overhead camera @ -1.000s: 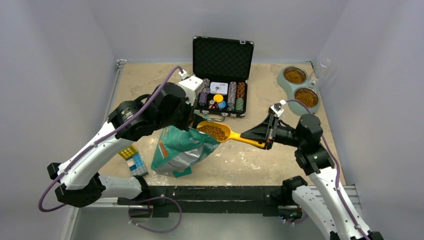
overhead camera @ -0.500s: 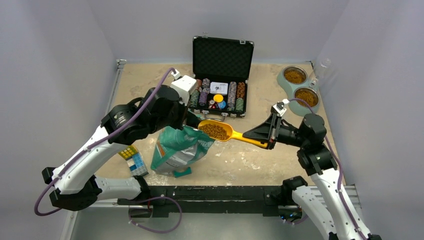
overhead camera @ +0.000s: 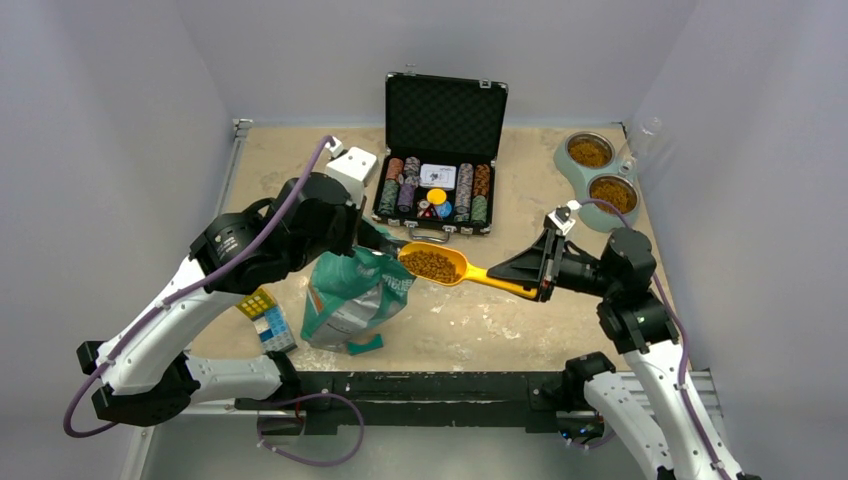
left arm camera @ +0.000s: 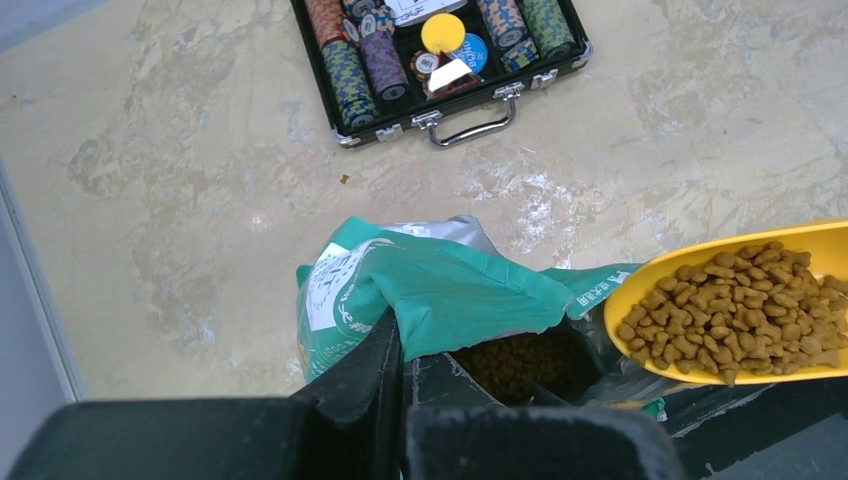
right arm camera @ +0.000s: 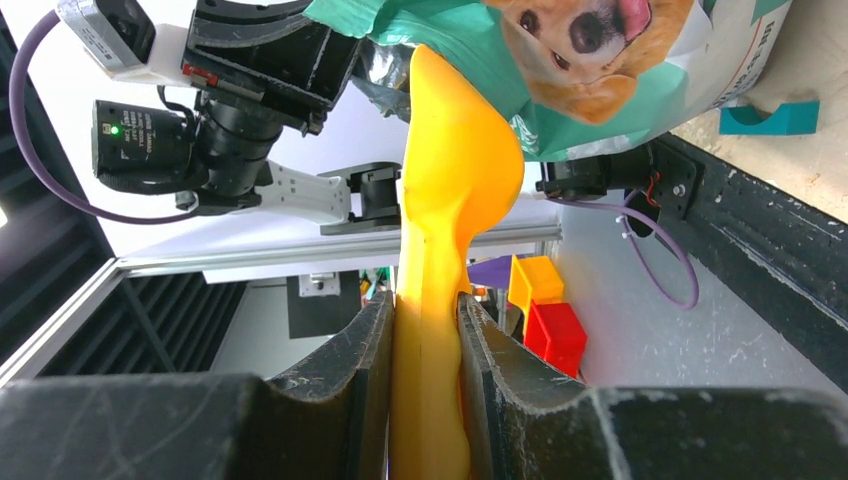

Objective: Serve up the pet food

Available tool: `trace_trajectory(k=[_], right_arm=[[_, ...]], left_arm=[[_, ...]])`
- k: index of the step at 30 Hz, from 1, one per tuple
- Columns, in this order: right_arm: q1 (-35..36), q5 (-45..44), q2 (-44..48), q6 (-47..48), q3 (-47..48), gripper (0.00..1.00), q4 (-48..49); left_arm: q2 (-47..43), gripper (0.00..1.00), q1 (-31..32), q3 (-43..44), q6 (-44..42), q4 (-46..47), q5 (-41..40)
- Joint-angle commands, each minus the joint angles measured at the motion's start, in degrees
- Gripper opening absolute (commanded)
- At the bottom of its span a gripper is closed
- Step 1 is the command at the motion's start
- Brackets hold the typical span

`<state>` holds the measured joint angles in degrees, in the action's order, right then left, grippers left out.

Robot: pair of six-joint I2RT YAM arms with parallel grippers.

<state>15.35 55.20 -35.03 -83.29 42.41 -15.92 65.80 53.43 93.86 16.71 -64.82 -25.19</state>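
Both grippers are closed on something. The right gripper pinches the flat handle of the yellow scoop between its two fingers, with the handle filling the gap. It holds the scoop roughly level above the table. The scoop's bowl is heaped with pet food, brown kibble pellets, and hangs just beside the open mouth of the teal-green bag.

The left gripper is pressed together on the bag's folded top edge. More kibble shows dark inside the opening. The bag stands near the front of the table, and a teal block sits at its foot.

Behind the bag and scoop lies the open poker chip case, lid upright, with stacked chips in rows. It is apart from the scoop. At the far right corner sits a double feeder, well apart from the scoop, with kibble in both of its bowls. A colourful box lies to the left of the bag, under the left arm.
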Motion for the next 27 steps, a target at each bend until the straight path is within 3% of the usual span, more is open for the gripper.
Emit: trace_trajectory(k=[1,19,27], right_arm=[[0.0,1.9,0.6,1.8,0.6,0.00,-4.0],[0.0,1.7,2.5,-6.9,-1.4,0.00,6.6],[-0.1,-0.2,5.0,-7.4,-0.3,0.00,3.6]], left_arm=[[-1.8,0.00,-0.8,3.1,-1.2,7.1,-7.7],[-1.0,0.00,-0.8,3.5,0.8,5.9,-11.5],[-0.4,0.00,-0.8,4.8,2.6,4.1,-14.8]])
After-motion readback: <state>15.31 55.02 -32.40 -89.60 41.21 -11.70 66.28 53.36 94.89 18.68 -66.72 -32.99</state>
